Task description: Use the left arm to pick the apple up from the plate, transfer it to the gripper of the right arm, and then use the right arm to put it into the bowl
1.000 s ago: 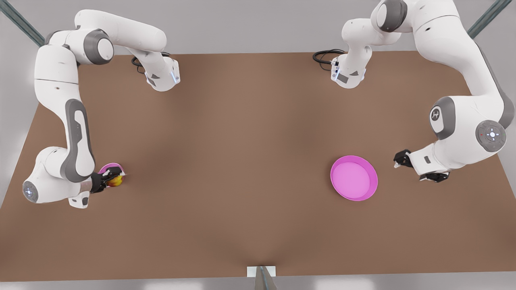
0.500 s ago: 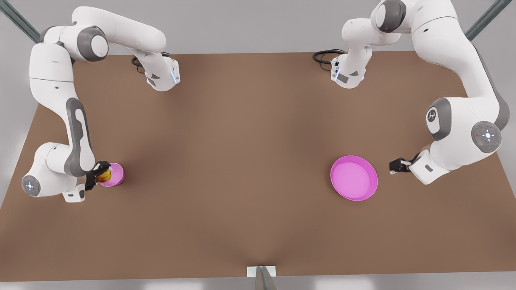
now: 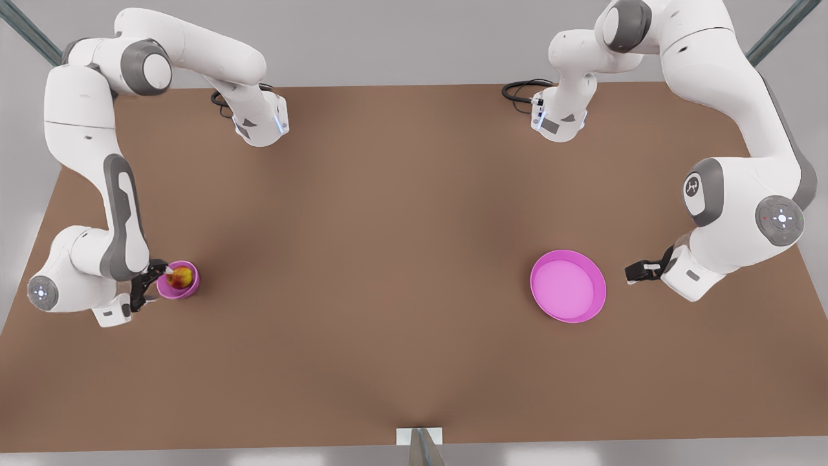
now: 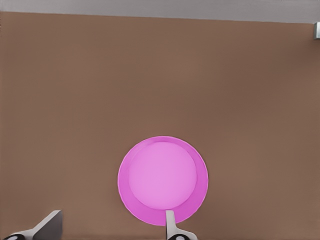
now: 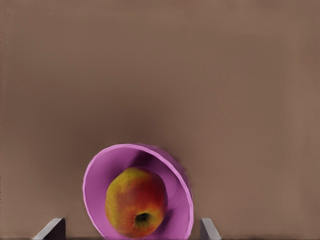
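1. The right gripper (image 3: 150, 285) stands at 9 o'clock of the bowl (image 3: 193, 288), fingers spread on both sides of it and gripping nothing.
2. The apple (image 3: 181, 277) lies inside the bowl, free of the fingers, so we judge the placing done and the step in hand is the retreat.
3. We should raise this gripper straight up, fingers wide, so no fingertip catches the rim and tips the light bowl.
4. Far across the table (image 3: 388, 259), toward 3 o'clock, the plate (image 3: 568, 286) is bare.
5. The left gripper (image 3: 632, 272) waits at 3 o'clock of the plate, fingers apart, holding nothing.
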Available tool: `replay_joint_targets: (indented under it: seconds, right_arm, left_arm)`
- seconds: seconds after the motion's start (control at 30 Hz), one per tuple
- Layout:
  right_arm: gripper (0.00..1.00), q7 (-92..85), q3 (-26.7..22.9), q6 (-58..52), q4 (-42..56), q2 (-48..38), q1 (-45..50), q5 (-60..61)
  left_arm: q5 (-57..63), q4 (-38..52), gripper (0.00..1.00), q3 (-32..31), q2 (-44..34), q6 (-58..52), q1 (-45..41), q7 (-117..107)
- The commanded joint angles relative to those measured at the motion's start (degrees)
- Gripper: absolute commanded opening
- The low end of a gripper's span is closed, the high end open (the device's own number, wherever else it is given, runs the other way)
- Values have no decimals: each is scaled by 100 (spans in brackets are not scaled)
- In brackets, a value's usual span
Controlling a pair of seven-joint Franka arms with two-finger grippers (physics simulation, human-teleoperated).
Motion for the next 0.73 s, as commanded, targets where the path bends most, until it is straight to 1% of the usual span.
replay_joint_targets:
  seconds: [0.0,0.03,0.07,0.1,0.13,0.17,0.2,0.23,0.27,0.3,0.33,0.37,0.4,0.43,0.47,0.5,0.53,0.57,0.63,0.7]
  right_arm:
    - [100,-190,239,-61,219,-344,38,-15]
    - [100,696,660,-517,552,-731,29,-121]
    - [100,1583,968,-807,964,-819,29,-130]
    - [100,2857,1434,-1641,1807,-881,344,-866]
    - [100,3754,1435,-2038,2265,-916,791,-1183]
    - [100,5072,1479,-2092,2364,-1091,952,-1273]
    - [100,6173,1724,-2144,2207,-1171,821,-1055]
    - [100,6324,1778,-2153,2075,-1259,575,-738]
    - [99,6360,1236,-1952,1472,-2011,801,-360]
    - [100,6378,237,-1461,628,-2627,1327,201]
    - [100,6404,-912,-1494,448,-2736,2253,415]
    - [100,6456,-903,-1617,457,-2701,2270,362]
    - [100,6421,-1183,-1652,457,-2709,2393,362]
    - [100,6483,-1693,-1758,483,-2727,2832,406]
    - [100,6474,-1843,-1801,597,-2692,2921,564]
    - [100,6527,-1843,-1837,624,-2630,2921,573]
    - [100,6606,-1834,-1775,825,-2385,2912,591]
    - [100,6685,-1791,-2047,1678,-1848,2921,617]
    - [100,6931,-1773,-2048,1696,-1830,2930,713]
    - [100,6958,-1729,-2013,1661,-1804,2965,749]
  left_arm:
    - [6,3,100,0,-7,7,6,-752]
    - [6,3,100,0,-7,7,6,-726]
    - [6,3,100,0,-7,16,6,-709]
    - [6,12,100,0,19,25,6,-700]
    - [6,12,100,0,19,60,6,-700]
    - [14,12,100,0,19,86,-2,-691]
    - [14,12,100,0,19,86,-2,-682]
    - [14,12,100,-8,19,86,-11,-508]
    - [23,12,100,-8,19,86,-11,-339]
    - [23,12,100,-8,19,86,-2,-339]
    - [23,12,100,-8,19,78,-2,-348]
    - [14,12,100,-8,10,78,-2,-348]
    - [14,20,100,-8,10,69,-2,-339]
    - [14,12,100,-8,10,78,-2,-348]
    - [14,12,100,-8,10,69,-2,-348]
    - [14,20,100,-8,10,69,-2,-348]
    - [14,12,100,-8,10,69,-2,-348]
    - [14,20,100,-8,10,69,-2,-339]
    - [-12,-23,100,0,-138,7,33,46]
    - [-12,-155,100,9,-701,-274,86,337]
